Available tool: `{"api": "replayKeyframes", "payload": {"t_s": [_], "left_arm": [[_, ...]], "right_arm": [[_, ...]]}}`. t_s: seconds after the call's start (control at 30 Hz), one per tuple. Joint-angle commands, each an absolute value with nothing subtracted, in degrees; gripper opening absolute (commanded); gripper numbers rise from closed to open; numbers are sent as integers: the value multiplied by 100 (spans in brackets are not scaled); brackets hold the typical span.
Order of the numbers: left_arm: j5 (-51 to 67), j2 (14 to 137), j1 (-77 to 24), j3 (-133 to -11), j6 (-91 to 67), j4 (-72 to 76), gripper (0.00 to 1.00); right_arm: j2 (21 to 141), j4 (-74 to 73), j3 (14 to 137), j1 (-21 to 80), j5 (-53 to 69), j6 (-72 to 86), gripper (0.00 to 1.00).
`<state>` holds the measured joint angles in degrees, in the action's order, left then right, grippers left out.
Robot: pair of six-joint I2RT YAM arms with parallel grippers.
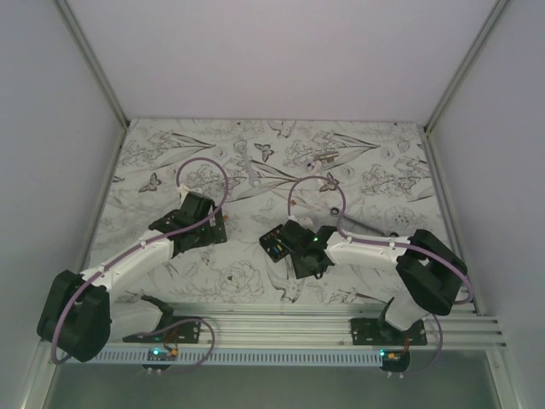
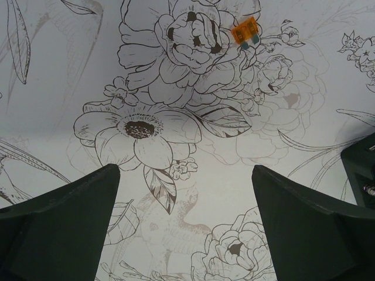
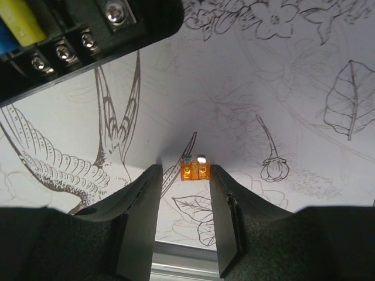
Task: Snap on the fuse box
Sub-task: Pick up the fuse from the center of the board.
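The fuse box is a black box with coloured fuses, lying mid-table just left of my right gripper. In the right wrist view its corner shows at the top left, with yellow and blue fuses and a row of screws. My right gripper is open narrowly, its tips low over the table. A small orange fuse sits between the tips against the right finger, with a gap on its left. My left gripper is open wide and empty over the table. Another orange fuse lies ahead of it.
Small white parts and a silver metal piece lie toward the back of the flower-print table. An aluminium rail runs along the near edge. White walls close in both sides. A black edge shows at the right of the left wrist view.
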<state>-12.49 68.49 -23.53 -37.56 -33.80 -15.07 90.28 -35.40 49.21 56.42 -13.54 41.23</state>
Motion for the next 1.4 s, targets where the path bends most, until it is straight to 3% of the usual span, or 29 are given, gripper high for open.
{"api": "replayKeyframes", "payload": {"t_s": [0.0,0.43,0.77,1.37], "left_arm": [[-1250,6888,-2355,-3865,-3313,-1649,100],[-1240,6901,-2357,-3870,-3321,-1645,100],[-1206,6900,-2364,-3874,-3320,-1652,100],[-1213,6891,-2369,-3875,-3331,-1651,100]], "right_arm": [[9103,-3550,4953,5616,-933,3796,45],[9204,-3663,4927,5616,-1421,4100,44],[9222,-3720,4780,5616,-1412,4487,36],[9018,-3970,4626,5651,-1417,4787,36]]}}
